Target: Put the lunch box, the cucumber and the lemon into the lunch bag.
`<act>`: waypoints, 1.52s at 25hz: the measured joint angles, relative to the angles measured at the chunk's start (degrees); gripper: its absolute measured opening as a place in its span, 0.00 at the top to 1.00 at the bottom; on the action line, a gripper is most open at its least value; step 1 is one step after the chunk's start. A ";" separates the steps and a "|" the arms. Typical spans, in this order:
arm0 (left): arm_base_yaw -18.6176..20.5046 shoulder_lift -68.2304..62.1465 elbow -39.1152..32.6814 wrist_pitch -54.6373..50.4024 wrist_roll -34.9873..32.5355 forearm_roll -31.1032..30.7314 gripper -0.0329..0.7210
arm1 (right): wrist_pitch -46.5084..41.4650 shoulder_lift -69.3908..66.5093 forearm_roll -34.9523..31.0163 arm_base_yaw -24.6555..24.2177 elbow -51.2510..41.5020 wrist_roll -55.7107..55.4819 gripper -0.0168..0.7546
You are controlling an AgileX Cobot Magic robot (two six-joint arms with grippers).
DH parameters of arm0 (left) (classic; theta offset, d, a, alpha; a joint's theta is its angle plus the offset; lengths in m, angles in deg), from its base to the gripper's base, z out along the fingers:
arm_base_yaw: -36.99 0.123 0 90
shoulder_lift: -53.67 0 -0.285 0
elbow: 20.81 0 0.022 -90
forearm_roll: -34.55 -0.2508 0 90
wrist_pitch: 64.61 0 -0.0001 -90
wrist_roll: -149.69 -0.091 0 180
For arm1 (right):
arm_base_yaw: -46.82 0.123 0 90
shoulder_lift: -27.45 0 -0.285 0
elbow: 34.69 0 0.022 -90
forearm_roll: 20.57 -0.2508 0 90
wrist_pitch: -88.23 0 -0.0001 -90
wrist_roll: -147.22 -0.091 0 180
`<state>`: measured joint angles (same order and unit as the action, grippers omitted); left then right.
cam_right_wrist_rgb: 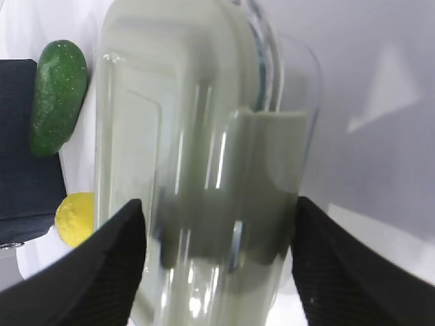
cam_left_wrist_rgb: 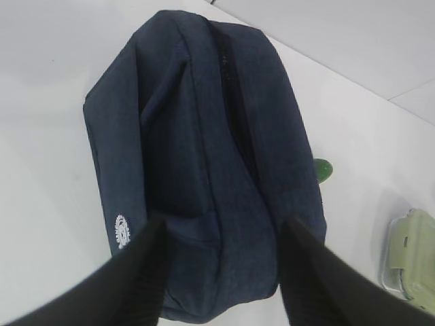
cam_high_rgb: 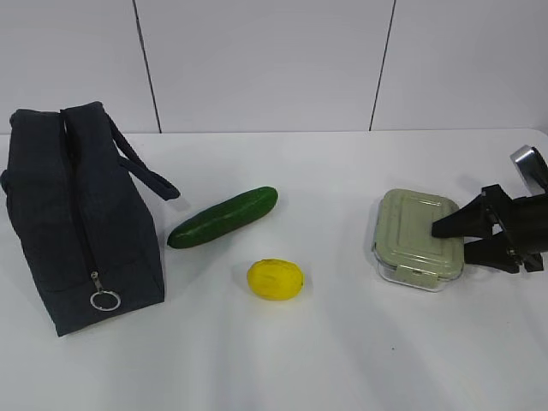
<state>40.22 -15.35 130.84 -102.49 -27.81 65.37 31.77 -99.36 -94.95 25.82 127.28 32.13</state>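
The lunch box (cam_high_rgb: 413, 235), clear with a sage-green lid, lies flat on the table at the right. My right gripper (cam_high_rgb: 452, 241) reaches in from the right edge and is shut on it, one finger over the lid, the other low against its side (cam_right_wrist_rgb: 219, 224). The dark green cucumber (cam_high_rgb: 224, 217) lies slantwise at mid-table, with the yellow lemon (cam_high_rgb: 275, 279) just in front of it. The navy lunch bag (cam_high_rgb: 81, 223) stands at the left, zipper open, its ring pull hanging low. In the left wrist view my left gripper (cam_left_wrist_rgb: 223, 224) hovers open above the lunch bag (cam_left_wrist_rgb: 204, 170), holding nothing.
The white table meets a pale panelled wall at the back. The bag's strap handle (cam_high_rgb: 150, 171) droops toward the cucumber. Bare tabletop lies between the lemon and the lunch box and along the front edge.
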 joint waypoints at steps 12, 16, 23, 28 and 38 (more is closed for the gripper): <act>0.00 0.00 0.00 0.00 0.00 -0.15 0.45 | 0.33 0.00 -0.37 0.00 0.00 0.38 0.41; 0.00 0.00 0.00 0.00 -0.09 -0.15 0.45 | 0.33 0.00 -0.46 0.00 0.00 0.55 0.42; 0.00 0.00 0.00 0.00 -0.09 -0.27 0.45 | 0.33 0.00 -0.59 0.00 0.00 0.76 0.44; 0.00 0.00 0.00 0.04 -0.09 -0.37 0.45 | 0.33 0.00 -0.59 0.00 0.00 0.82 0.44; 0.00 0.00 0.00 0.04 -0.09 -0.39 0.45 | 0.33 0.00 -0.86 0.00 0.00 1.10 0.46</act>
<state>40.22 -15.35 130.84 -102.45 -27.90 64.98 32.10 -99.36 -95.81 25.82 127.28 33.23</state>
